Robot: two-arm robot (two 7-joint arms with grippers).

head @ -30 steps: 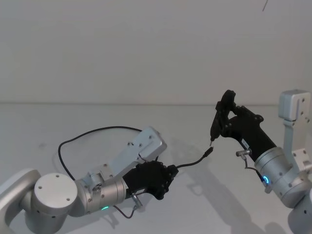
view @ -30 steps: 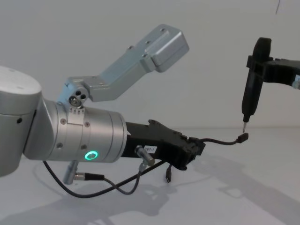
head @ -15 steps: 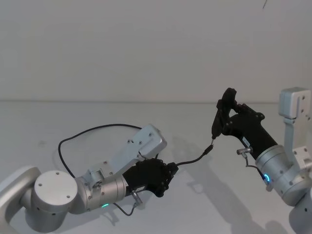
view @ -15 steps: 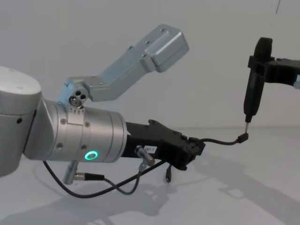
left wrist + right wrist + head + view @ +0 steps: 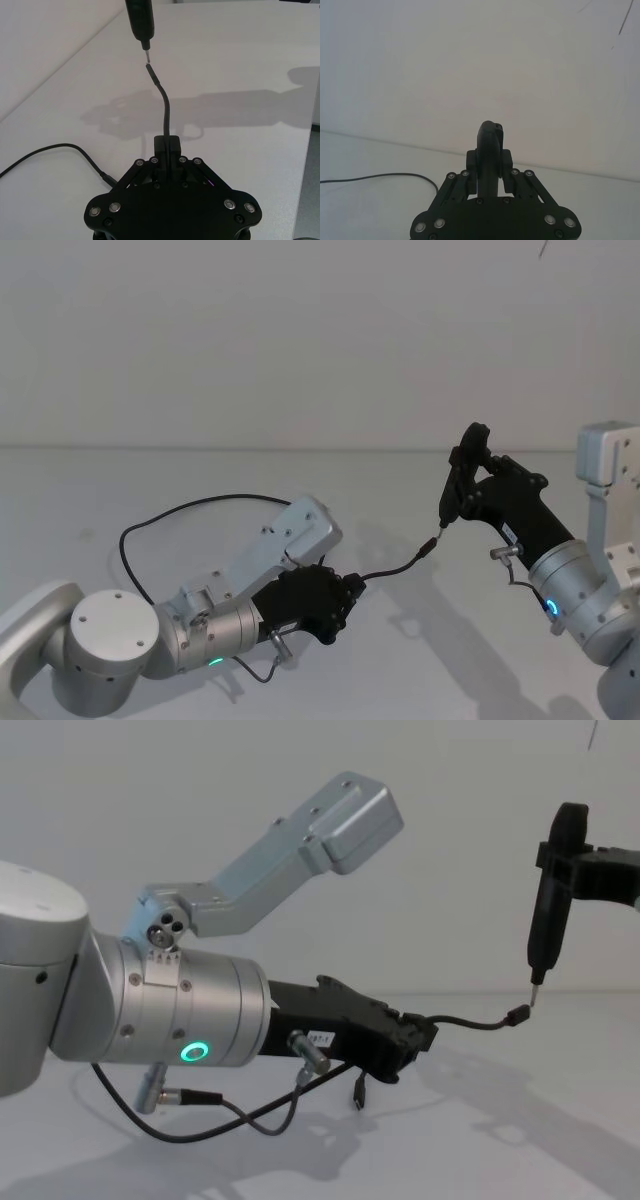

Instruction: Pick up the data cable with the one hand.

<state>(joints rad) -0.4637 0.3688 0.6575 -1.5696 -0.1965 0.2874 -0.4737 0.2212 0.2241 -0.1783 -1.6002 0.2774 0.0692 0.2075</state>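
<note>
Looping over the white counter at the far left, the data cable runs from the surface up into the left tool, which hangs above the counter near the middle. That tool's fingers are pressed together on the cable close to one end, and in the left wrist view a short length of cord rises out of the grip and bends toward its small plug. In the chest view the same free end sticks out level to the right of the left tool, while another plug dangles beneath the black fingers, just over the counter. A thin grey wire sags under the left wrist cylinder with its green ring light. Further right, the right tool is clamped around a slim black pen-like driver, held nearly upright, its metal tip poised just above the cable's raised plug, almost touching it.
</note>
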